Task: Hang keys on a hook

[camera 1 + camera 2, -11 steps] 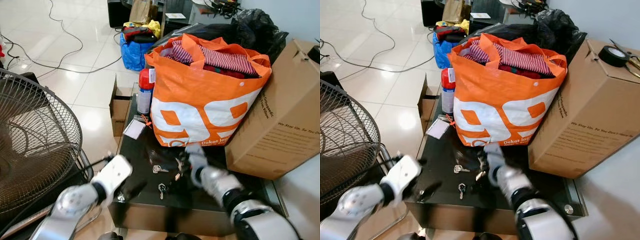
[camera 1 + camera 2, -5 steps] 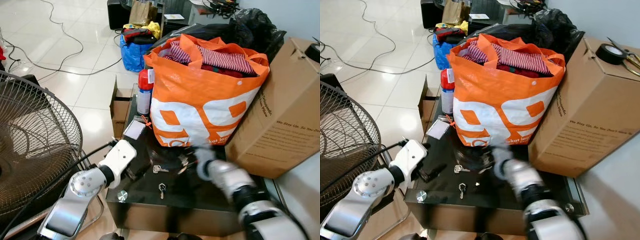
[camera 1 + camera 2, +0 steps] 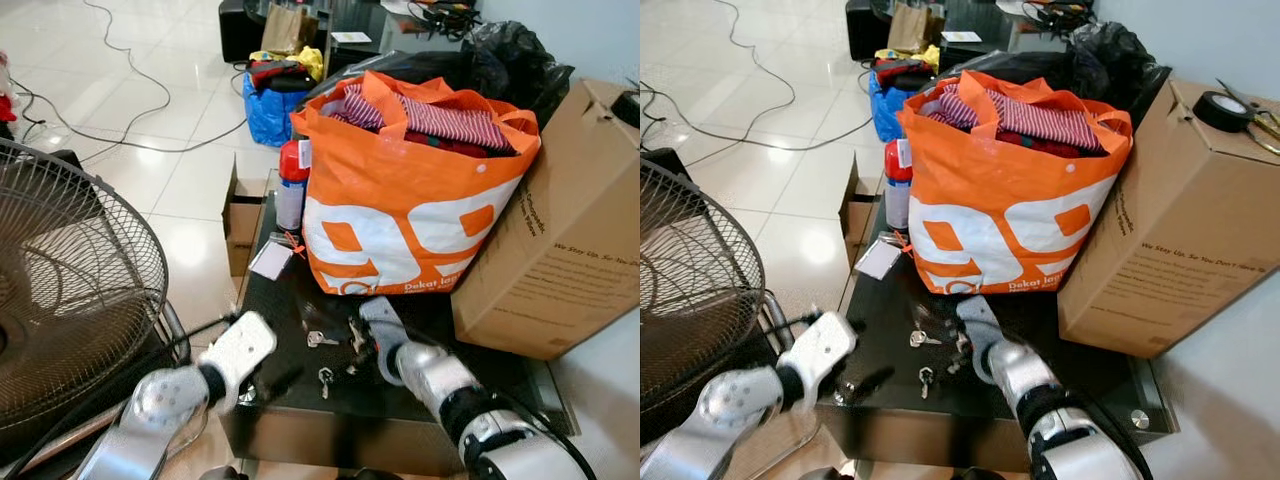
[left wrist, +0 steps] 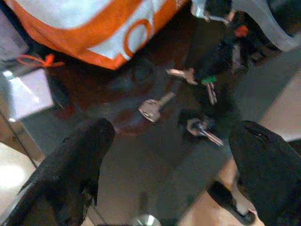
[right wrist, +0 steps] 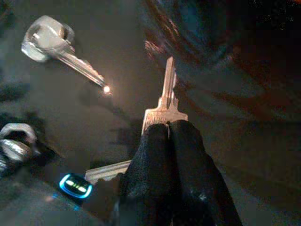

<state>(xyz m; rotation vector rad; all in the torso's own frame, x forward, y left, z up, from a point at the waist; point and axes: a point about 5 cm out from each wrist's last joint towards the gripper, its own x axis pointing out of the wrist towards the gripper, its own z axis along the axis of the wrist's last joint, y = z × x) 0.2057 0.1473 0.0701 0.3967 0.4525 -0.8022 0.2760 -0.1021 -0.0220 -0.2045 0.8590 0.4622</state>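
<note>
Right gripper (image 5: 168, 129) pinched together on a silver key (image 5: 164, 101) — flat, notched blade — just above the dark glass table (image 3: 400, 395) before the orange bag (image 3: 410, 200), loose keys (image 3: 320, 339) beside it, left gripper (image 4: 169, 165) spread apart near the table's edge.

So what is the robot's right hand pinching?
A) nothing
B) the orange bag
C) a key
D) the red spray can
C: in the right wrist view the right gripper has its jaws shut on the head of a silver key held just above the dark table.

A home: tiled floor (image 3: 120, 110), fan (image 3: 70, 290), laundry bag (image 3: 410, 200).
</note>
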